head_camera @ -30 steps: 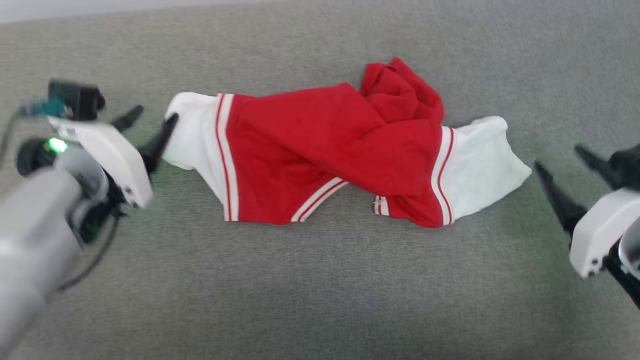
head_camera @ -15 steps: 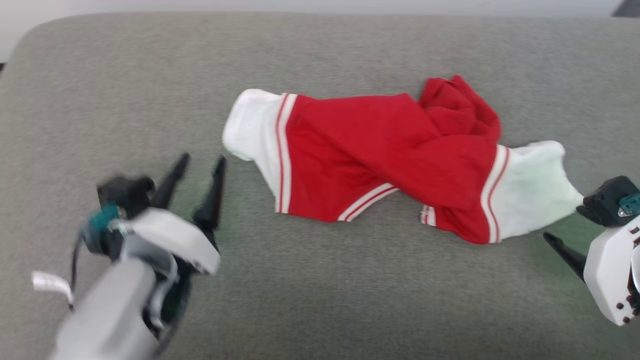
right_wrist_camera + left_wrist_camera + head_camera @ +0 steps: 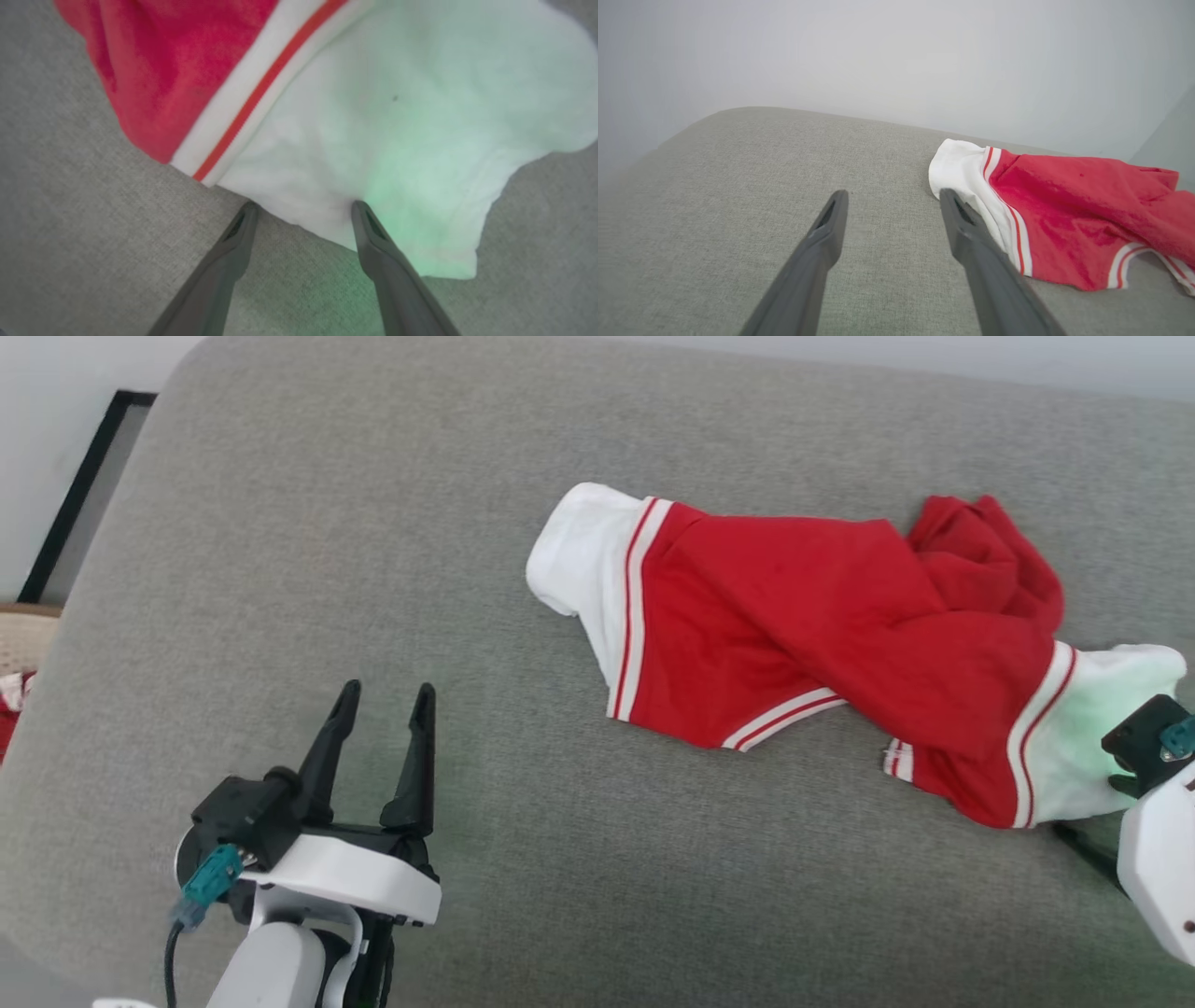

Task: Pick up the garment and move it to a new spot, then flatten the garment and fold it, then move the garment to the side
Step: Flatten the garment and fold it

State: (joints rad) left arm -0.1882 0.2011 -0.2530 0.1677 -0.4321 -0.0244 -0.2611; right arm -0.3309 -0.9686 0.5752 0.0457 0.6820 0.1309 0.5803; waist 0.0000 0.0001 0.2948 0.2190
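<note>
Head view: garment (image 3: 822,653) lies crumpled on grey cushion (image 3: 373,523), red body bunched, a white sleeve at each end; left gripper (image 3: 387,691) well apart from garment, off its nearer sleeve, fingers spread, holding nothing, teal connector (image 3: 210,882) on its wrist; black frame (image 3: 79,495) far from garment, past the cushion edge
Left wrist view: fingers apart, nothing between, one finger overlaps garment's white sleeve
Right wrist view: right gripper (image 3: 303,205) fingers spread, tips at edge of garment's other white sleeve, contact unclear, green glow on cloth
</note>
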